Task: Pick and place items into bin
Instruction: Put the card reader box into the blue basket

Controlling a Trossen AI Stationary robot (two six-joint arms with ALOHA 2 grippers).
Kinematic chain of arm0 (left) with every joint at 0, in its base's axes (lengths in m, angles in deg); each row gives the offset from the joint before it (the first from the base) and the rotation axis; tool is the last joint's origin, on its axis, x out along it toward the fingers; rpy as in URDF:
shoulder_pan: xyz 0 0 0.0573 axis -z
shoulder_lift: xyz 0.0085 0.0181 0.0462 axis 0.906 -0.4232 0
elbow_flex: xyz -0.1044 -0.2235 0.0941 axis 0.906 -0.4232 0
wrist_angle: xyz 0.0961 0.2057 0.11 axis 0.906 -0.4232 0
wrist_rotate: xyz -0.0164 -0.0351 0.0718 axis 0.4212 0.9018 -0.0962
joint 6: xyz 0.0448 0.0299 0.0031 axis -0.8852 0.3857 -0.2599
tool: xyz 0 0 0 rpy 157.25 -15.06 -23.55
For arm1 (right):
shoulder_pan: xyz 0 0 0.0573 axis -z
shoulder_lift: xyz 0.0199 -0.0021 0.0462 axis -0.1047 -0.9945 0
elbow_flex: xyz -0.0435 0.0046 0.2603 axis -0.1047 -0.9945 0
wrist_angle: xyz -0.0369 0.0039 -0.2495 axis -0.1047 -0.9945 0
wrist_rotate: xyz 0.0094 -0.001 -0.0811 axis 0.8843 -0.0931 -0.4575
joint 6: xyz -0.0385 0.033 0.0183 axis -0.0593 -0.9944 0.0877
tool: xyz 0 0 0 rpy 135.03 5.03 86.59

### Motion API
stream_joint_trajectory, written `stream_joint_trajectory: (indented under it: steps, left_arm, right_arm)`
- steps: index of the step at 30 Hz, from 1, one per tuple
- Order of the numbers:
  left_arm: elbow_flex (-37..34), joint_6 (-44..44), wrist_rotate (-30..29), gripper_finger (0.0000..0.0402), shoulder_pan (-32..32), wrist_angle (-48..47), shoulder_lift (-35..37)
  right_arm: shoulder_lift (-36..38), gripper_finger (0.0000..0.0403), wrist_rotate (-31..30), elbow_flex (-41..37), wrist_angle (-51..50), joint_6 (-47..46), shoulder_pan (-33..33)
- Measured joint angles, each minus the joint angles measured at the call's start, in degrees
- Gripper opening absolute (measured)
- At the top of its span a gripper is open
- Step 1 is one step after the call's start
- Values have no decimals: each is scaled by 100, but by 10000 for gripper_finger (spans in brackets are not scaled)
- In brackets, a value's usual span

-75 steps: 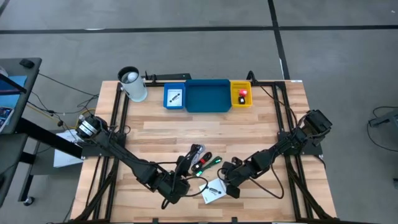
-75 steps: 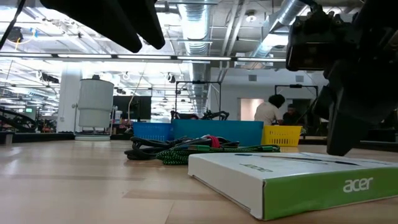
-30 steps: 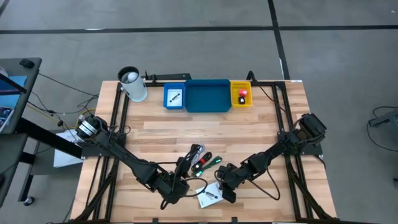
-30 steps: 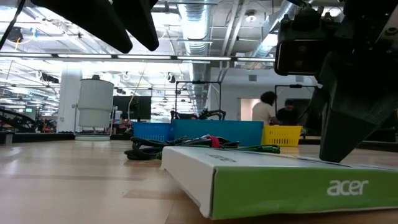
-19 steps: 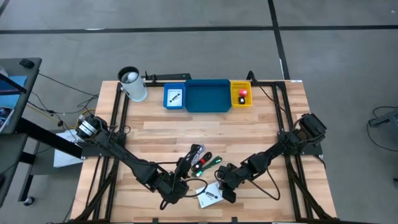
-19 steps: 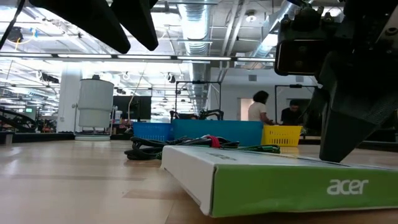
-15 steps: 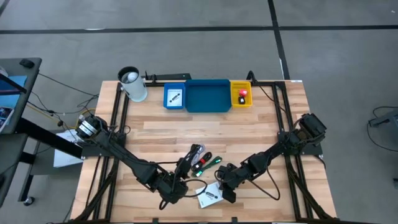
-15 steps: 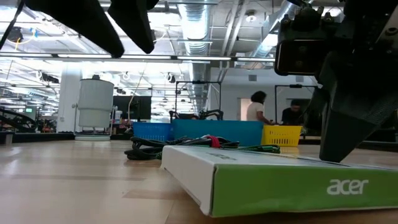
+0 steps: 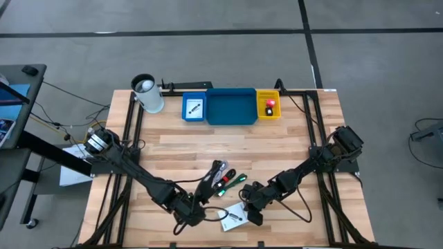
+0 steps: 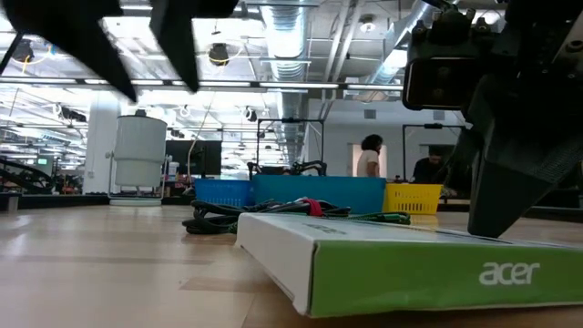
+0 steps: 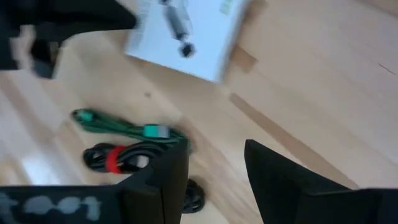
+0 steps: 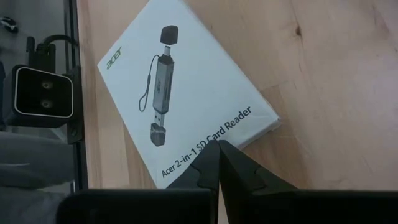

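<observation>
We find the flat white printed packet with a green edge (image 9: 233,216) lying on the wooden slatted table (image 9: 277,145) near its front edge, well apart from the row of shallow plastic trays at the back: a small blue tray (image 9: 194,108), a wide blue tray (image 9: 231,107) and a small yellow tray (image 9: 268,105). The right gripper (image 9: 252,214) sits just beside the packet's right edge, its fingers pressed together with nothing between them; in the right wrist view the closed fingertips (image 12: 217,163) meet the packet's (image 12: 186,102) printed margin. The left gripper (image 9: 196,205) hovers to the packet's left, fingers (image 11: 163,174) parted and empty, just in front of the bundle of short black, red and green cables (image 9: 225,178). A white-and-black cylindrical cup (image 9: 147,93) stands left of the trays.
</observation>
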Motion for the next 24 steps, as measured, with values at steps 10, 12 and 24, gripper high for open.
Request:
stream_joint_trajectory:
  steps: [10,12,24]
  left_arm:
    - [-512,-861,-515,148,293,759,0]
    - [-578,-1001,-755,148,340,882,-2]
    - [-668,-1029,-1083,148,343,1200,-4]
  right_arm:
    - [0,0,-4,0,0,52,0]
    - [0,0,-5,0,0,52,0]
    - [0,0,-4,0,0,176,0]
